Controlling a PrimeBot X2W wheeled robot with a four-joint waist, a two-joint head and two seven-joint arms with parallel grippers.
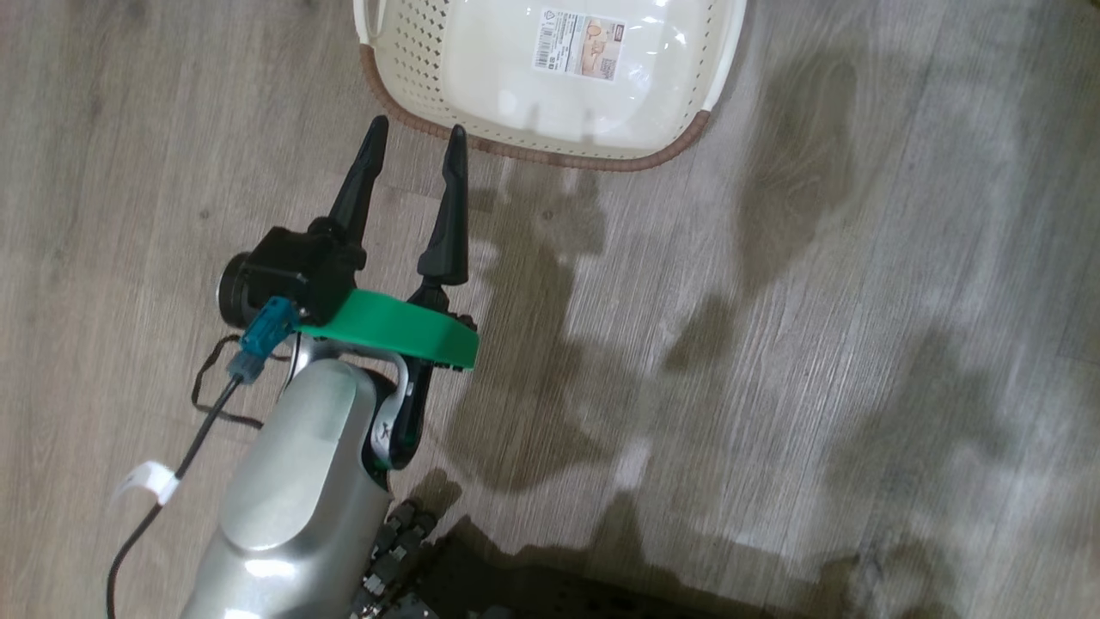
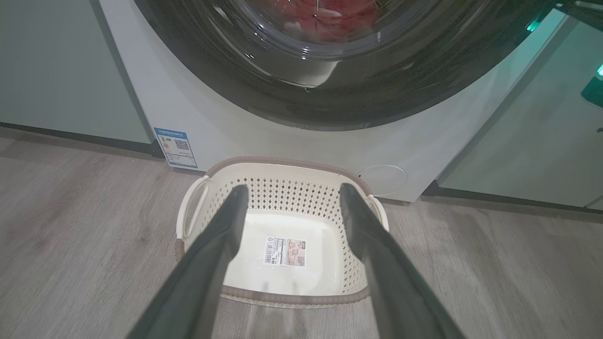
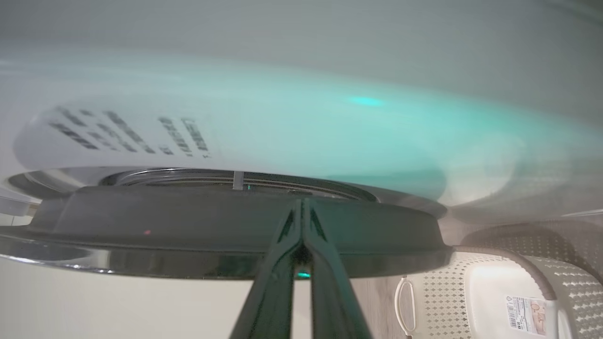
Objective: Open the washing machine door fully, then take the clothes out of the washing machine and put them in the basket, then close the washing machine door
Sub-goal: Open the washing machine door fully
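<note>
The washing machine door, rigid, likely heavy and glossy-slick, sits right at the tips of the right claw, clenched on nothing; hooking behind the black rim's edge looks the best hold. The left claw hangs released just short of the basket. Beyond, soft red clothes lie behind the glass.

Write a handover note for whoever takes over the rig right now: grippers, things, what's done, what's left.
Left gripper: open, empty, above the floor near the basket.
Right gripper: shut, tips at the rim of the door.
Clothes: red, in the machine behind the door glass.
Basket: empty, on the floor before the machine.
Done: nothing yet; door not swung open.
Left: open door fully, move clothes to basket, close door.
</note>
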